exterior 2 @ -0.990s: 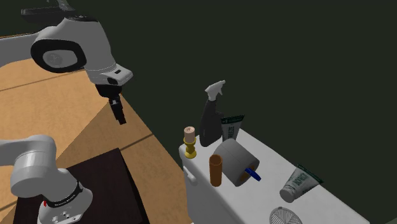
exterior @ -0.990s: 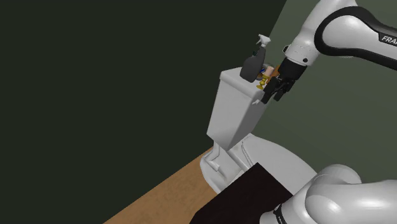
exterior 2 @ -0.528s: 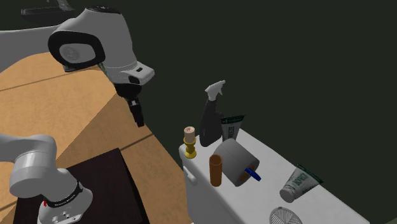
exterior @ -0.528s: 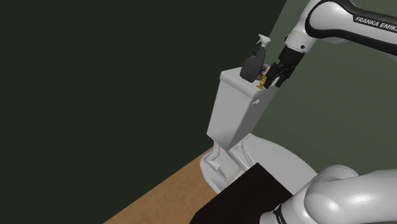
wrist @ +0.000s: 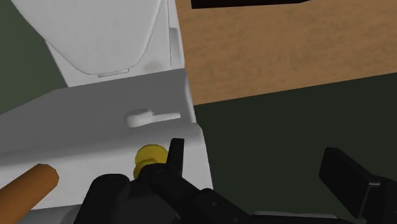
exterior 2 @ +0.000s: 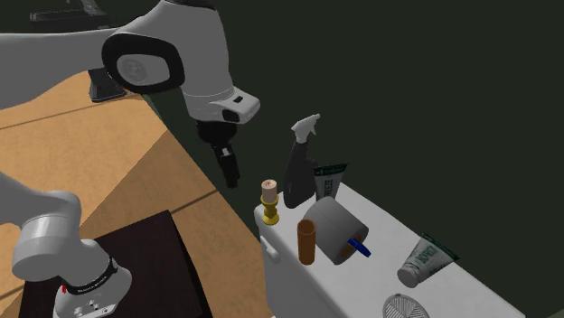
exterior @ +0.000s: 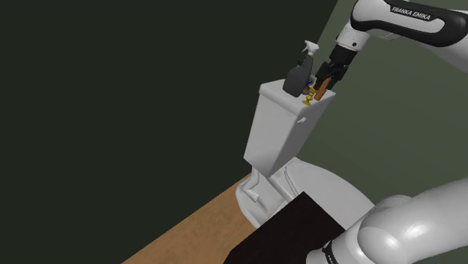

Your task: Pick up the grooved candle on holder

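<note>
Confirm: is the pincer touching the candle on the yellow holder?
Apart. The second exterior view shows a strip of dark background between the pincer and the candle; the pincer hangs off to that view's left.

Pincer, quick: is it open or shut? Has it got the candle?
Pincer: open, holding nothing. The candle is not between its fingers.

A spray bottle (exterior 2: 301,176) and brown cylinder (exterior 2: 307,242) stand on the toilet tank (exterior: 276,135).
</note>
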You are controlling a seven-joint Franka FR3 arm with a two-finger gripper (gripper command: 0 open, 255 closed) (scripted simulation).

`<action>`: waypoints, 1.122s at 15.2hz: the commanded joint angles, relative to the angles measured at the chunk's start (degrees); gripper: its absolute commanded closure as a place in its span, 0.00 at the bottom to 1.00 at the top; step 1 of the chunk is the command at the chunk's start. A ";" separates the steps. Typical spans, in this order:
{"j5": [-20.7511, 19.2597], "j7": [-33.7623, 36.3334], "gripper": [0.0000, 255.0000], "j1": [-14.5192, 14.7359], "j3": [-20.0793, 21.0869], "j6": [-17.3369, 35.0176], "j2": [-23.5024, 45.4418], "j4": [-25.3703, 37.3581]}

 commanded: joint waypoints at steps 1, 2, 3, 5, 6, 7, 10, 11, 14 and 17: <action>0.85 -2.35 0.00 -0.47 -1.80 -1.02 4.57 5.50; 1.41 -3.51 0.00 -0.82 -2.65 -1.61 6.79 8.24; 2.07 -4.69 0.00 -1.22 -3.51 -2.27 9.09 11.11; 3.72 -7.11 0.00 -2.24 -5.21 -3.88 13.98 17.33; 4.72 -8.34 0.00 -2.94 -6.01 -4.86 16.59 20.74; 5.41 -9.11 0.00 -3.48 -6.46 -5.54 18.29 22.98; 4.90 -8.78 0.00 -3.31 -6.18 -2.81 17.10 19.17; 4.76 -8.69 0.00 -3.24 -6.13 -1.93 16.75 17.97; 4.38 -8.43 0.00 -3.08 -5.99 0.66 15.83 14.53; 4.32 -8.38 1.00 -3.06 -5.96 1.16 15.69 13.90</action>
